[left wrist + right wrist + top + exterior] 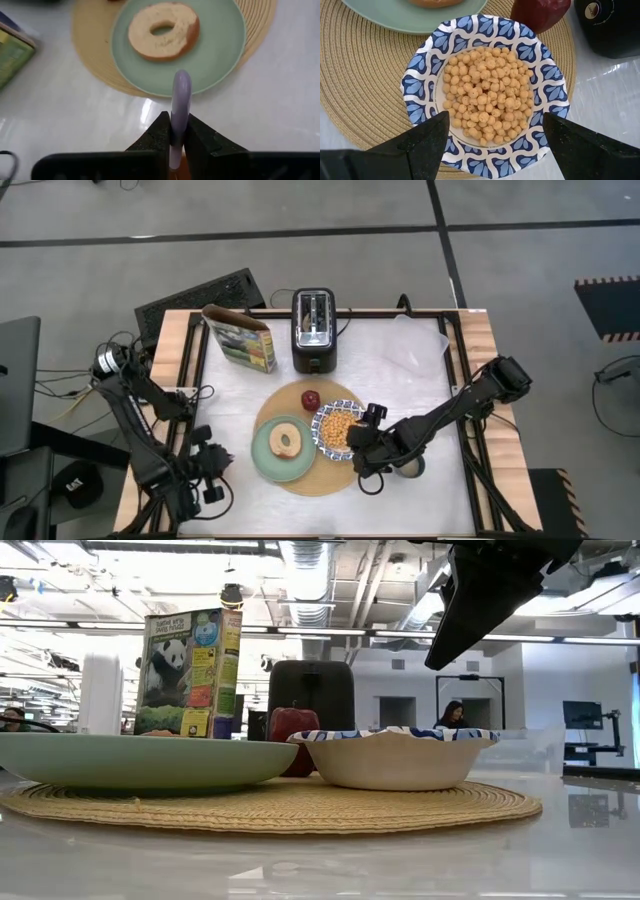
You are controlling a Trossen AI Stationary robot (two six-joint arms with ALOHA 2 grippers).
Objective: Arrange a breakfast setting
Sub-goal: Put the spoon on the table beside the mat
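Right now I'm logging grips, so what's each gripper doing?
Left gripper: shut on the spoon, beside the plate.
Right gripper: open, empty, over the bowl.

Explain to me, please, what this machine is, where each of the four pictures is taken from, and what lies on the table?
These are two robot arms at a table, each ending in a two-finger claw. One picture looks straight down, one looks level across the tabletop, and two come from cameras on the wrists. On a round tan mat sit a pale green plate with a bagel, a blue-and-white bowl of cereal, and a red apple. Behind stand a black toaster and a cereal box. The left claw is shut on a spoon near the plate. The right claw hovers open above the bowl.
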